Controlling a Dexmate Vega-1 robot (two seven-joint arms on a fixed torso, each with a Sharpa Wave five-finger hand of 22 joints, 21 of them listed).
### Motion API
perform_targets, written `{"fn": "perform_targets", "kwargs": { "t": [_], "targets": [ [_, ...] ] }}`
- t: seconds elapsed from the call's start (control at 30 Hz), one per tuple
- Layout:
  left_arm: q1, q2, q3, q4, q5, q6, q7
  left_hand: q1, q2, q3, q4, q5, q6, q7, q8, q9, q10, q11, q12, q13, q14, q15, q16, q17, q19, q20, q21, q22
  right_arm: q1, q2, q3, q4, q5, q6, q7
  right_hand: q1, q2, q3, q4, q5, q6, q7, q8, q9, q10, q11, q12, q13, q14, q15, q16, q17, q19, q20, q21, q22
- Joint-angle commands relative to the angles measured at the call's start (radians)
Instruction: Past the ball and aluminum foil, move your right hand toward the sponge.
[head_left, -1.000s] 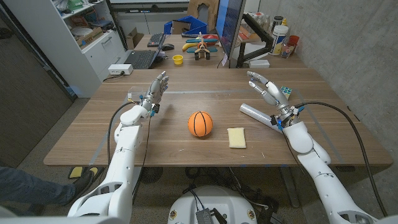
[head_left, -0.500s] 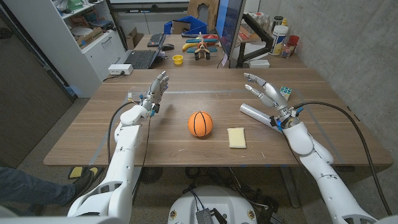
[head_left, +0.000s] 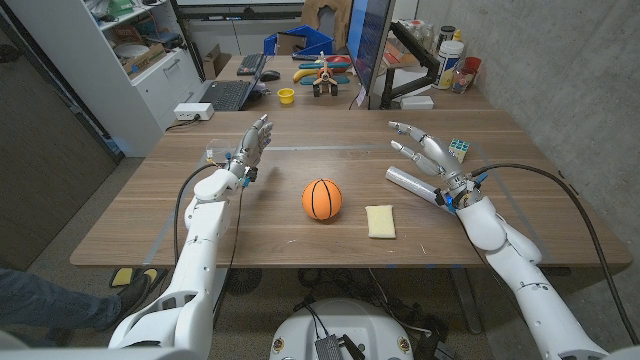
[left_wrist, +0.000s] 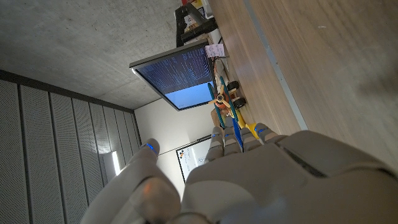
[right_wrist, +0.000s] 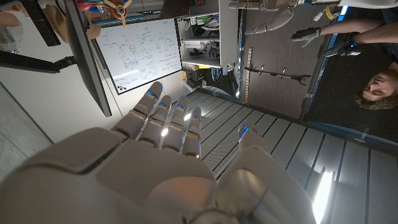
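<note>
Centrally, one ball (head_left: 322, 199), one sponge (head_left: 380, 221), one foil roll (head_left: 409, 183).

Orange ball (head_left: 322, 199), yellow sponge (head_left: 380, 221)

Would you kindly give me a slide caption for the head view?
Open right hand raised above silver foil roll; orange ball and yellow sponge on wooden table.

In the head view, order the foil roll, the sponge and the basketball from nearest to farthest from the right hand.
1. Foil roll: right beside the right hand, just below its fingers.
2. Sponge: nearer the table's front edge, toward the middle.
3. Basketball: table's middle, farthest.
</note>
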Motion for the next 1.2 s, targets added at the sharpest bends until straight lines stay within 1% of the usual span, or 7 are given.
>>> {"fn": "perform_targets", "kwargs": {
  "t": [0.03,0.2,0.53,0.8,1.2],
  "targets": [
    [-0.007,-0.002,0.007,0.006,0.004,0.003,-0.002,0.005,0.011,-0.004,0.0,0.005,0.005,-0.001,0.003,0.005,-0.004,-0.004,0.006,0.003,-0.007,-0.002,0.001,0.001,-0.041,-0.003,-0.006,0.006,-0.021,-0.026,-0.004,-0.041,-0.07,-0.022,-0.055,0.002,-0.01,0.001,-0.003,0.006,0.002,-0.002,-0.003,0.005,0.005,-0.005,0.002,0.005,0.007,-0.043,-0.001,0.002,0.007,-0.033,-0.003,0.001],
    [-0.012,-0.004,0.009,0.014,0.006,0.002,-0.002,0.005,0.011,-0.005,0.0,0.005,0.006,-0.001,0.004,0.005,-0.006,-0.004,0.006,0.003,-0.007,-0.002,0.001,0.001,-0.041,-0.002,-0.008,0.006,-0.029,-0.037,-0.01,-0.05,-0.093,-0.031,-0.079,0.002,-0.01,0.001,-0.003,0.008,0.002,-0.003,-0.003,0.005,0.006,-0.004,0.002,0.005,0.007,-0.044,-0.001,0.002,0.007,-0.032,-0.005,0.001],
    [-0.014,-0.006,0.01,0.021,0.009,0.002,0.003,0.006,0.012,-0.006,0.0,0.005,0.006,-0.001,0.003,0.005,-0.005,-0.002,0.006,0.003,-0.007,-0.002,0.001,0.001,-0.041,0.0,-0.01,0.006,-0.031,-0.063,-0.034,-0.035,-0.119,-0.041,-0.122,0.003,-0.009,0.002,-0.004,0.011,0.002,-0.004,-0.003,0.005,0.006,-0.005,0.001,0.005,0.008,-0.045,-0.002,0.002,0.009,-0.032,-0.009,0.002],
    [-0.008,-0.002,0.021,0.006,0.029,0.0,0.015,0.006,0.013,-0.008,0.0,0.005,0.006,-0.001,0.003,0.005,-0.007,-0.003,0.005,0.003,-0.009,-0.002,0.0,0.001,-0.042,0.001,-0.013,0.006,-0.045,-0.085,-0.05,-0.043,-0.13,-0.056,-0.136,0.003,-0.009,0.003,-0.004,0.014,0.001,-0.004,-0.004,0.005,0.005,-0.006,0.0,0.005,0.008,-0.044,-0.002,0.002,0.01,-0.032,-0.013,0.002],
    [-0.016,-0.003,0.026,0.016,0.03,0.002,0.015,0.006,0.014,-0.01,0.0,0.005,0.004,-0.001,0.003,0.005,-0.009,-0.003,0.005,0.003,-0.012,-0.003,-0.001,0.002,-0.043,0.002,-0.017,0.006,-0.065,-0.109,-0.059,-0.062,-0.151,-0.079,-0.168,0.004,-0.009,0.003,-0.005,0.018,0.001,-0.008,-0.004,0.005,0.004,-0.007,-0.002,0.005,0.008,-0.044,-0.003,0.002,0.011,-0.032,-0.018,0.002]
  ]
}}
